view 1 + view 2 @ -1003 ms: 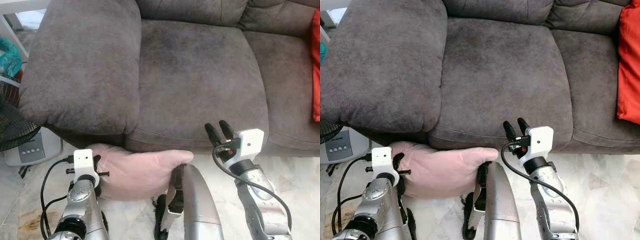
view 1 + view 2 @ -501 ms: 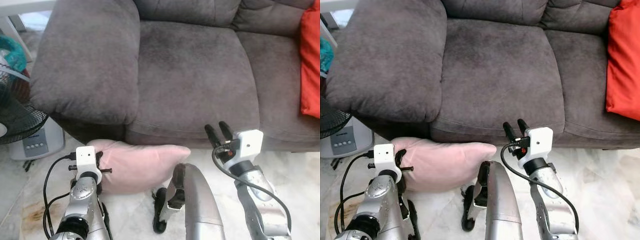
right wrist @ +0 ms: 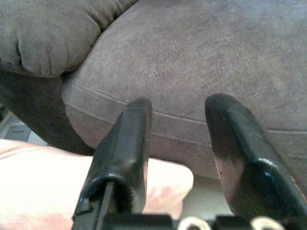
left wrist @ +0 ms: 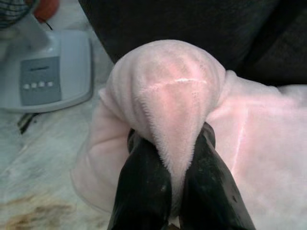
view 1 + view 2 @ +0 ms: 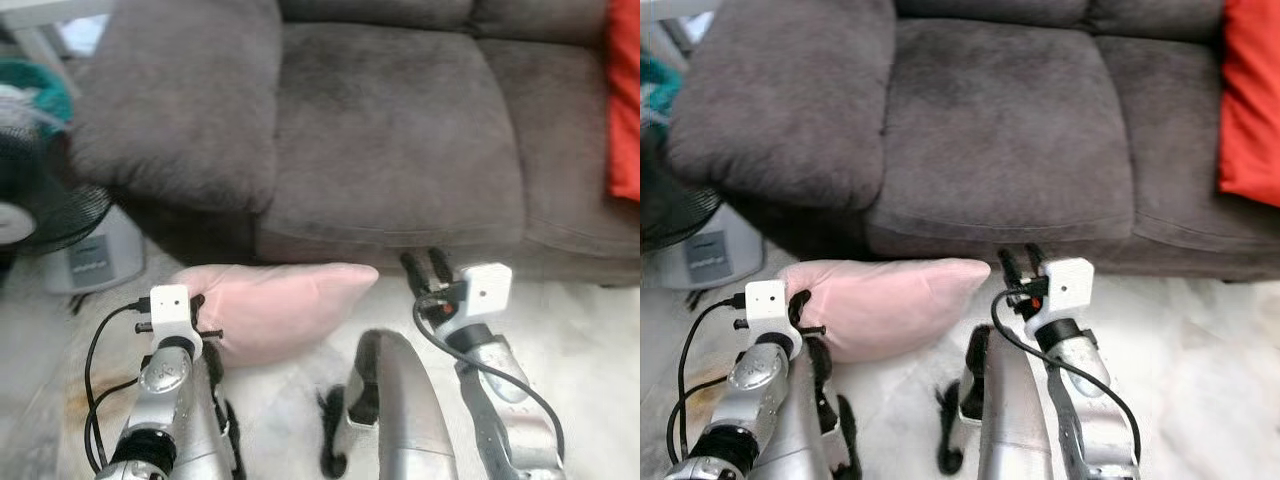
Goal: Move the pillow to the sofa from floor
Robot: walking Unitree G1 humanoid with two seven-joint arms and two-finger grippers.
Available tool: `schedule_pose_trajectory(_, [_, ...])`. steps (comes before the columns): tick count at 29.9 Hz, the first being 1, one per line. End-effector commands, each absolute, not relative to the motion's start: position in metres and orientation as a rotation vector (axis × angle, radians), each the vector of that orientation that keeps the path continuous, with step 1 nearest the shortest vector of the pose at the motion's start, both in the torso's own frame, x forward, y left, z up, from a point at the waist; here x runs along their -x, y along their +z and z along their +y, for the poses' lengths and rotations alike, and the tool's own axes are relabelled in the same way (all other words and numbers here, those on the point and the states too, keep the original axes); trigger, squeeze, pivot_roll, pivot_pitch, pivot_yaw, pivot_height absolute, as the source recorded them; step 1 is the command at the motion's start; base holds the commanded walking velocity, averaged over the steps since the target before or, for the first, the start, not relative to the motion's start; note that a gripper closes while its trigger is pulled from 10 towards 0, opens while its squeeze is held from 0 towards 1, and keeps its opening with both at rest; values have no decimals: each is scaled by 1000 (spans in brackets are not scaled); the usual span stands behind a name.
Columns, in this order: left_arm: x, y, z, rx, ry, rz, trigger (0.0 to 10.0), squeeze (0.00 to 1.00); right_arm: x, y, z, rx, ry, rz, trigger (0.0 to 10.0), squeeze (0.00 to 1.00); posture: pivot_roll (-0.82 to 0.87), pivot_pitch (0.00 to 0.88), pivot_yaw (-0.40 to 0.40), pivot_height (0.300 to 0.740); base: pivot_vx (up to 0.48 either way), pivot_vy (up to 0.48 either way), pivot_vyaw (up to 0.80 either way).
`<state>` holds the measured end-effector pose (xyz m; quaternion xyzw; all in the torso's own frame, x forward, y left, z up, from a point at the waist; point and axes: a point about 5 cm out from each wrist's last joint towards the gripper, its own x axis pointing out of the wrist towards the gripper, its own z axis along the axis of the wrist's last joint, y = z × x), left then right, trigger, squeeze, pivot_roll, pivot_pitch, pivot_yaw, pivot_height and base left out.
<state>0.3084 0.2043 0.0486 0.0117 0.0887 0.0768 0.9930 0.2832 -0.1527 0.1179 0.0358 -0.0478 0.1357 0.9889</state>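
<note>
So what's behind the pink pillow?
Behind the pink pillow is the front of the grey sofa, with its dark armrest base. The left gripper pinches the pillow's corner. The floor beneath the pillow is bare marble.

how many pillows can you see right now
2. A pink pillow is held up off the floor before the sofa, pinched at one end by the left hand. A red pillow rests on the sofa's right side.

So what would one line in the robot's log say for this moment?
left gripper: shut on pink pillow | right gripper: open, before sofa seat front | pillow: beside sofa base, not yet on seat
</note>
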Motion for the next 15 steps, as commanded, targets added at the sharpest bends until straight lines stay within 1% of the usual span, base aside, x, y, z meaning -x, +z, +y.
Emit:
schedule_pose_trajectory(1, [-310, 53, 209, -37, 170, 165, 10000, 0, -280, 107, -161, -68, 234, -67, 10000, 0, 106, 265, -96, 519, -285, 0, 0])
schedule_pose_trajectory(4, [-312, 56, 210, -56, 164, 156, 10000, 0, -283, 104, -158, -69, 228, -64, 10000, 0, 119, 245, -81, 519, -276, 0, 0])
schedule_pose_trajectory(9, [-313, 61, 212, -73, 168, 127, 10000, 0, -284, 102, -156, -76, 220, -64, 10000, 0, 129, 233, -69, 519, 0, 0, 0])
schedule_pose_trajectory(10, [-313, 73, 212, -124, 147, 62, 10000, 0, -286, 98, -154, -81, 211, -57, 10000, 0, 148, 206, -46, 519, 0, 0, 0])
schedule_pose_trajectory(11, [-314, 81, 212, -163, 130, 14, 10000, 0, -287, 95, -153, -85, 203, -51, 10000, 0, 151, 203, -43, 519, 0, 0, 0])
schedule_pose_trajectory(15, [-314, 94, 212, -196, 122, -54, 10000, 0, -290, 92, -150, -91, 196, -46, 10000, 0, 170, 180, -28, 519, 0, 0, 0])
